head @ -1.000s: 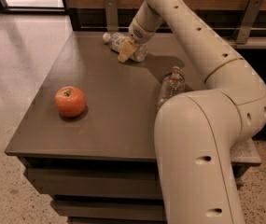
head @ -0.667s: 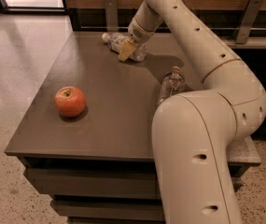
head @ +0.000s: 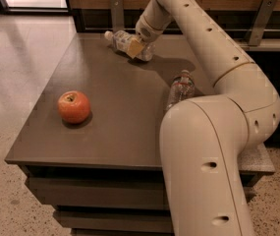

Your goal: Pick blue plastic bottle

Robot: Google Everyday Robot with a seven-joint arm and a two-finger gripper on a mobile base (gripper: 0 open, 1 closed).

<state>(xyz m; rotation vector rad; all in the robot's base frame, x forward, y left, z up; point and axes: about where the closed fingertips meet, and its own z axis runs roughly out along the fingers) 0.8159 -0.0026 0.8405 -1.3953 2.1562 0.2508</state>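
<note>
The blue plastic bottle [head: 121, 39] lies on its side at the far edge of the brown table [head: 115, 117], its white cap pointing left. Its label is white and pale blue. My gripper [head: 138, 47] is down on the right half of the bottle and covers part of that half. The arm reaches to it from the lower right, across the table.
A red apple [head: 73, 106] sits at the left front of the table. A clear ribbed bottle [head: 180, 89] lies at the right, next to my arm's big lower link [head: 203, 161]. A wooden wall with metal brackets [head: 115, 13] runs behind the table.
</note>
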